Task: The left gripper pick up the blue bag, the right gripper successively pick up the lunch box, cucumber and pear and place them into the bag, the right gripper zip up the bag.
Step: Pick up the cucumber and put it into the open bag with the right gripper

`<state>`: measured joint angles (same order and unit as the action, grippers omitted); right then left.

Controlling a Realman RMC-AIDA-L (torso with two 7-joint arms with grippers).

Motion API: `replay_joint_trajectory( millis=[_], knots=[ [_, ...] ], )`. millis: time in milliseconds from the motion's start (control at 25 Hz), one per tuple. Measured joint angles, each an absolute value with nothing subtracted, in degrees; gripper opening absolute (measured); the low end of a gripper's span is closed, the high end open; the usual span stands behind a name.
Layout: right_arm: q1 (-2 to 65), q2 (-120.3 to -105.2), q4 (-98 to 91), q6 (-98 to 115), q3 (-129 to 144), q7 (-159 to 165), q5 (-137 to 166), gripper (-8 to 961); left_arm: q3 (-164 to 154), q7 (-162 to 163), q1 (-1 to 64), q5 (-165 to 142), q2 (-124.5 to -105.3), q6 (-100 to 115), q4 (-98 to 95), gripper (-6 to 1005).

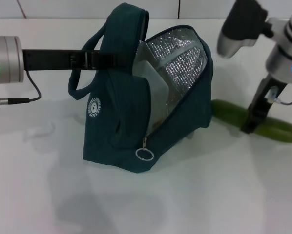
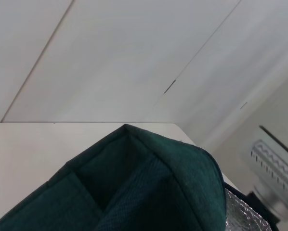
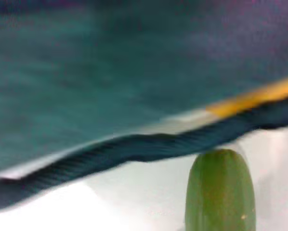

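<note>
Dark teal fabric lunch bag (image 1: 112,131) stands on white table (image 1: 209,195), flap open, silver foil lining exposed, clear box edge visible inside. Ring zip pull hangs at front lower corner. Left hand (image 1: 94,59), black claw, reaches in level and grips bag's open flap. Right hand (image 1: 251,126) down on long dark green glossy cucumber (image 1: 278,129), lying just beside bag's right side.

Cucumber (image 1: 257,122) mid hidden by right gripper (image 1: 249,127); lunch box (image 1: 153,78) mostly inside bag.

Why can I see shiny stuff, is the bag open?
Open. The blue bag has its zip undone, its ring pull low down, and the silver lining shows through the wide mouth.
</note>
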<state>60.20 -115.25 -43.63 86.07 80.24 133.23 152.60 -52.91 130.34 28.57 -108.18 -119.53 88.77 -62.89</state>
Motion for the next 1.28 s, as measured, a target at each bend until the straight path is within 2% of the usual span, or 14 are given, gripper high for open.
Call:
replay_joint_trajectory(
  millis=[160,480,720,920,1120,1280],
  knots=[
    [59.3,-115.01,-45.3,86.7,73.4,133.3,157.8,573,-52.9,130.3,28.6,-107.7,-119.53,88.8,-62.9,40],
    [57.8,-112.23,-58.9,91.9,58.0,133.2,159.8,574,-52.9,129.7,28.1,-106.9,-119.45,88.8,-62.8,39],
    [57.7,-111.84,-66.9,91.9,53.1,132.8,151.2,573,-52.9,129.6,28.2,-107.1,-119.38,88.8,-61.9,39],
    [56.0,-112.95,-73.6,90.1,53.5,131.0,137.5,572,-52.9,129.2,28.6,-107.2,-119.24,88.8,-60.6,39],
    [52.0,-115.35,-75.1,85.2,54.1,122.0,123.4,573,-52.9,128.7,28.7,-107.2,-119.24,88.6,-60.5,39],
    [46.9,-115.43,-73.5,80.9,58.2,115.1,111.6,573,-52.8,128.7,28.7,-107.2,-119.26,88.1,-60.1,39]
  ],
)
